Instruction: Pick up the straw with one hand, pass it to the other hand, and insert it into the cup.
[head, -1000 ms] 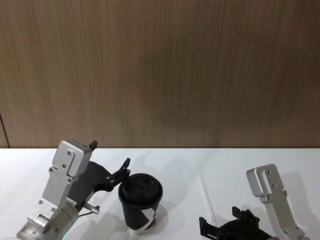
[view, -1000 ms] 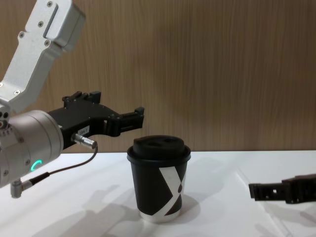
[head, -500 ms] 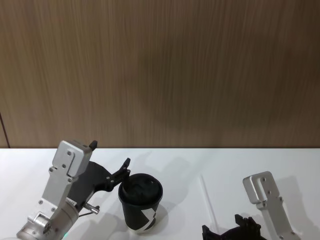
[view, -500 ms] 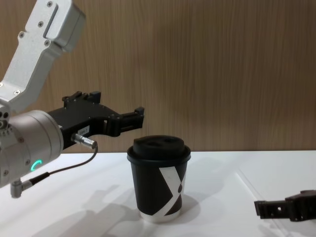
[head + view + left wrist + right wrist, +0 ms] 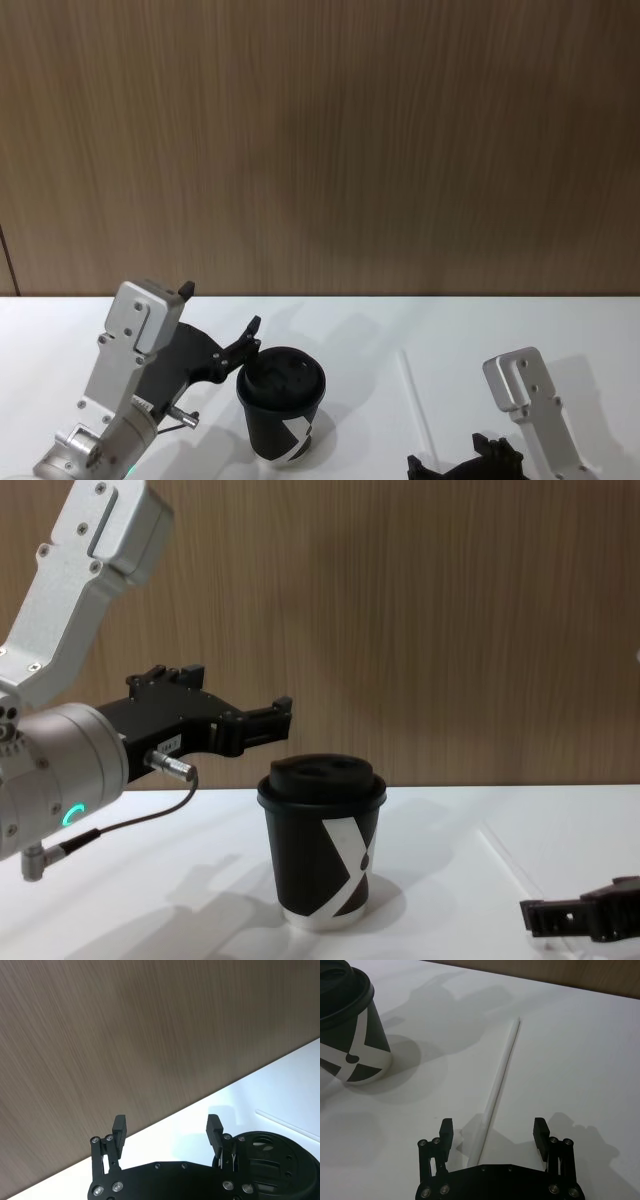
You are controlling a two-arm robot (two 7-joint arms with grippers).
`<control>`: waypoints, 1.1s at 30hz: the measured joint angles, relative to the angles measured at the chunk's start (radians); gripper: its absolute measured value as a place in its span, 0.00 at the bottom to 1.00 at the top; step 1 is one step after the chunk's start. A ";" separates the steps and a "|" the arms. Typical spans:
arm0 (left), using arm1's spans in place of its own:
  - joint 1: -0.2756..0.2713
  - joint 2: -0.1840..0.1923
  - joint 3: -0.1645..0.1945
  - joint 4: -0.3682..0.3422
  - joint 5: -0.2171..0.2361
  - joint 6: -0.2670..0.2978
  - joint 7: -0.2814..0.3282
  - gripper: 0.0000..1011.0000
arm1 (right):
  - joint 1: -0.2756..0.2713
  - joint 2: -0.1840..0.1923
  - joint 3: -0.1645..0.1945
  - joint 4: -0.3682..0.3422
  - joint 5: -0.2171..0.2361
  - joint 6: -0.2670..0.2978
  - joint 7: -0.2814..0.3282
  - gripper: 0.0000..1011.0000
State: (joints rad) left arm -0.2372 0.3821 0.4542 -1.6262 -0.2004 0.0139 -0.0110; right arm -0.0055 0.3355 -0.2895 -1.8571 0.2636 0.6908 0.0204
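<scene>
The white straw (image 5: 501,1077) lies flat on the white table, to the right of the cup; it also shows in the head view (image 5: 414,398). My right gripper (image 5: 493,1132) is open, low over the table, one finger on each side of the straw's near part. It appears at the bottom of the head view (image 5: 452,467) and at the lower right of the chest view (image 5: 562,918). The black lidded cup (image 5: 322,855) (image 5: 282,404) stands upright at the table's middle. My left gripper (image 5: 166,1127) (image 5: 268,720) hangs open and empty just above and behind the cup's left side.
A brown wood-grain wall (image 5: 320,140) closes the back of the white table (image 5: 560,325). A thin black cable (image 5: 120,825) hangs from the left wrist, above the table left of the cup.
My right gripper has sunk lower and drawn back toward the near end of the straw. The left arm, the cup and the straw have not moved.
</scene>
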 joint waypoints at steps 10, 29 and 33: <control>0.000 0.000 0.000 0.000 0.000 0.000 0.000 0.99 | 0.003 -0.001 0.006 0.012 -0.010 -0.001 0.004 0.92; 0.000 0.000 0.000 0.000 0.000 0.000 0.000 0.99 | -0.013 0.008 -0.001 0.012 -0.019 0.004 0.038 0.36; 0.000 0.000 0.000 0.000 0.000 0.000 0.000 0.99 | -0.018 0.008 -0.002 0.010 -0.021 0.004 0.044 0.23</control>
State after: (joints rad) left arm -0.2371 0.3821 0.4542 -1.6262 -0.2004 0.0139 -0.0110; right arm -0.0233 0.3431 -0.2915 -1.8469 0.2429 0.6951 0.0639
